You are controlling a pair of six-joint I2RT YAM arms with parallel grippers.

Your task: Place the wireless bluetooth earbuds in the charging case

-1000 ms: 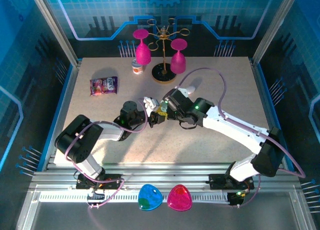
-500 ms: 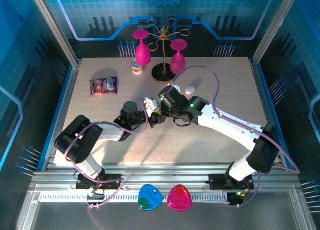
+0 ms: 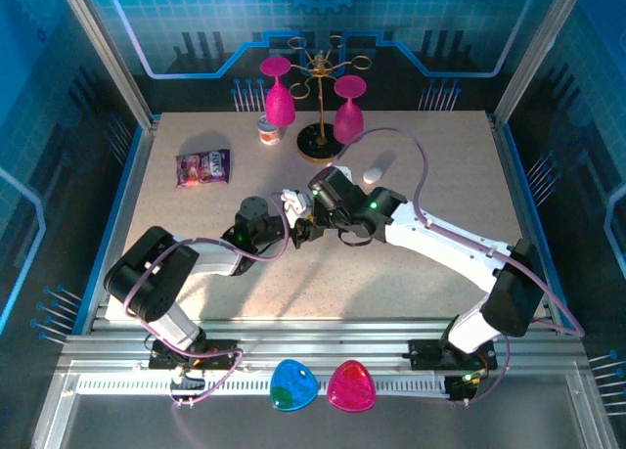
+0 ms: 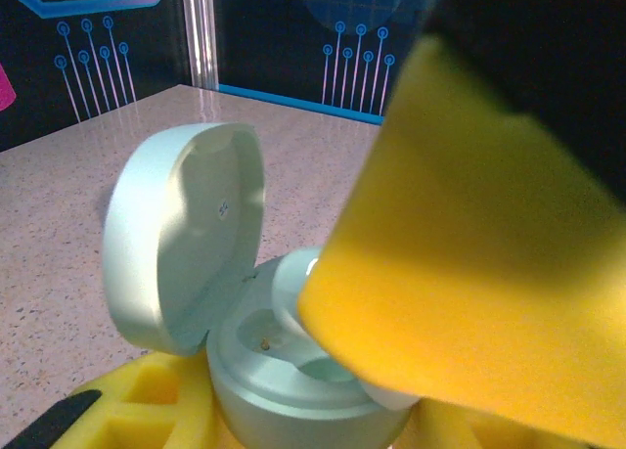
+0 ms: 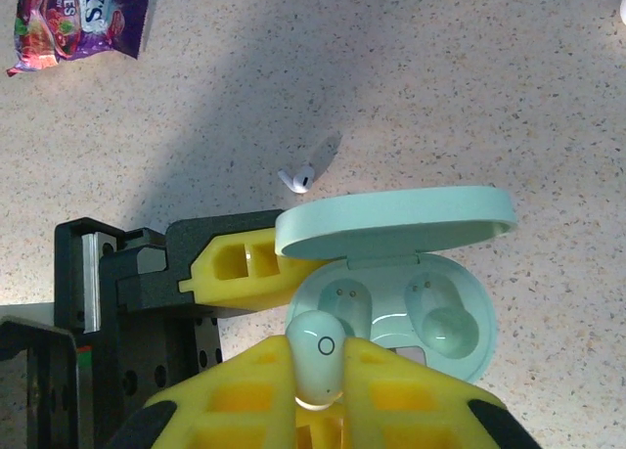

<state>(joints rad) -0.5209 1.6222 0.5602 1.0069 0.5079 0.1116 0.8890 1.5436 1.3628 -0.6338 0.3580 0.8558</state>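
Right end effector [image 5: 318, 349] pinching earbud [image 5: 315, 371] over open case [image 5: 435, 322], shifted left, left end effector [image 3: 290, 232] clamping case

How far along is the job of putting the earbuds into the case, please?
Done: the case is open, gripped by the left gripper. In hand: the right gripper pinches a pale earbud at the case's rim, not yet seated. Left: seat it, then fetch the white earbud on the table.
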